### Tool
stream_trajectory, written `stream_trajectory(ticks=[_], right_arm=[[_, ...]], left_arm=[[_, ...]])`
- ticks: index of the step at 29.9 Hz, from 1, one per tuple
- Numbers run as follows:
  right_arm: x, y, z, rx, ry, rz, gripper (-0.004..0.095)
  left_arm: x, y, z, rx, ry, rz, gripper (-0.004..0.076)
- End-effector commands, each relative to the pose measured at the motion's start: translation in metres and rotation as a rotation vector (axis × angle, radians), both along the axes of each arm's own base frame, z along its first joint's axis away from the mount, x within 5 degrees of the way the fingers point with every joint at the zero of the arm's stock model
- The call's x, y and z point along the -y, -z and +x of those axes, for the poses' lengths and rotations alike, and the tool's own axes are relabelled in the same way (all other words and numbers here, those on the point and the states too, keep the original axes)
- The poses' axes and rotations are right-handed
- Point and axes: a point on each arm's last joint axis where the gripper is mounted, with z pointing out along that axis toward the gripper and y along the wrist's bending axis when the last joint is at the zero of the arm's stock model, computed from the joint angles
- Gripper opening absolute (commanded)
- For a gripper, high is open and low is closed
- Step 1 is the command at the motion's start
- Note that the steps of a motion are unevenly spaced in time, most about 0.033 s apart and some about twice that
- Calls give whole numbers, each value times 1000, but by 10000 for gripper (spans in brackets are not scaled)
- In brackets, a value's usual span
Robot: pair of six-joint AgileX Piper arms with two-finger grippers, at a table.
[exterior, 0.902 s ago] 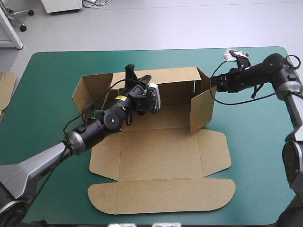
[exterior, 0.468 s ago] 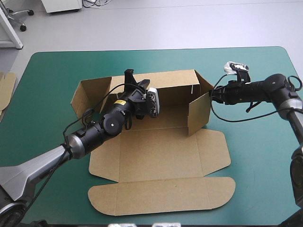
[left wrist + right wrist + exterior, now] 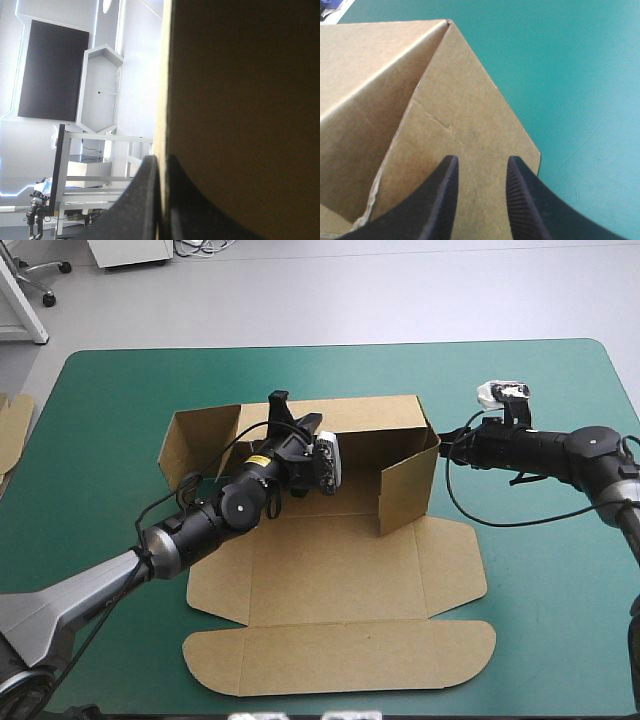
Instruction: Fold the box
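A strip of spare board is seen at the 9 o'clock edge of the table. One box is laid at the table's middle, its long axis run from 9 to 3 o'clock. Its back wall, at the 12 o'clock side, is raised. Two end flaps are stood up, one at 9 and one at 3 o'clock, and the lid is laid flat toward 6 o'clock.

Two grippers are counted. The left gripper is set on the back wall's top edge, at about 11 o'clock of the box. In the left wrist view its fingers are all but together, with the board's edge clamped between them.

The right gripper is placed at the box's 2 o'clock corner, outside the right flap. Its fingers are held apart with nothing gripped. The flap's outer face lies straight ahead of them, and whether it is touched cannot be told. The flap is angled inward, toward 9 o'clock.

The coming move is judged to turn on this: the flap would be pressed in by the right arm, the nearer one, while the wall is steadied by the left.
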Motion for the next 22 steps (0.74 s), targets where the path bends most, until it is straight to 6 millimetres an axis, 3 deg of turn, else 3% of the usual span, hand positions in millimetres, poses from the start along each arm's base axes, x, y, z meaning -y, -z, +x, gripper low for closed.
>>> stream_trajectory(ticks=[1,22], right_arm=[[-3,-28,-9,88,-5,43,305],[-21,-13,-51,218,-27,-107,305]], left_arm=[[-3,-24,-6,65,-9,-52,-15],[-4,-11,-9,3,-16,-57,-15]])
